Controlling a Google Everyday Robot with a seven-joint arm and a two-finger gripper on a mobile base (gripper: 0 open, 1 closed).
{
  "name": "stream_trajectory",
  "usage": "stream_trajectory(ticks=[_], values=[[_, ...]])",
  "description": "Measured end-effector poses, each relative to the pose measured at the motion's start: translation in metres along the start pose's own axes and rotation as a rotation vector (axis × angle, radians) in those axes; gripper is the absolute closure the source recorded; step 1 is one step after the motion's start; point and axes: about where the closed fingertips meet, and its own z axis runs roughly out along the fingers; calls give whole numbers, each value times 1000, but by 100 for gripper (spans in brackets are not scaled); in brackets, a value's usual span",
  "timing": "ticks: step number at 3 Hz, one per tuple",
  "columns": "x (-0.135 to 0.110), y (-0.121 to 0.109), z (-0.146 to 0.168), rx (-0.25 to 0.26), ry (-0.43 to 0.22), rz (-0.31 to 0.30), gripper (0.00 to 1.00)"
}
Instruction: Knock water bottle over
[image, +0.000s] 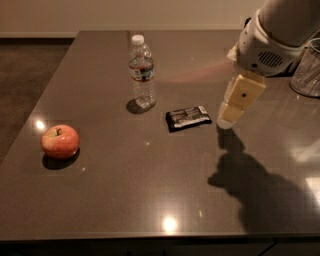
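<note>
Cream boxy gripper (226, 119), opening can't be told, hovers beside black foil snack bar (188, 117); approach phase, next needs sideways sweep into upright clear ribbed plastic water bottle (141, 72).

Gripper (227, 119) hangs over the worktop (150, 190), right of centre, just right of a dark wrapped bar (188, 117). The bar lies flat and low between the gripper and the upright water bottle (142, 72), apart from both. There is open surface left of, behind and in front of the bottle. The apple (60, 141) sits well apart at front left, out of the way. A clear glass (307, 70) stands at the far right by the arm. The front strip is wide open.
</note>
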Motion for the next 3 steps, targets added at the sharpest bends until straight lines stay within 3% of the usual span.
stream_trajectory(ticks=[1, 3], values=[[-25, -5, 20, 12, -63, 38, 0], [-79, -45, 53, 68, -220, 120, 0]])
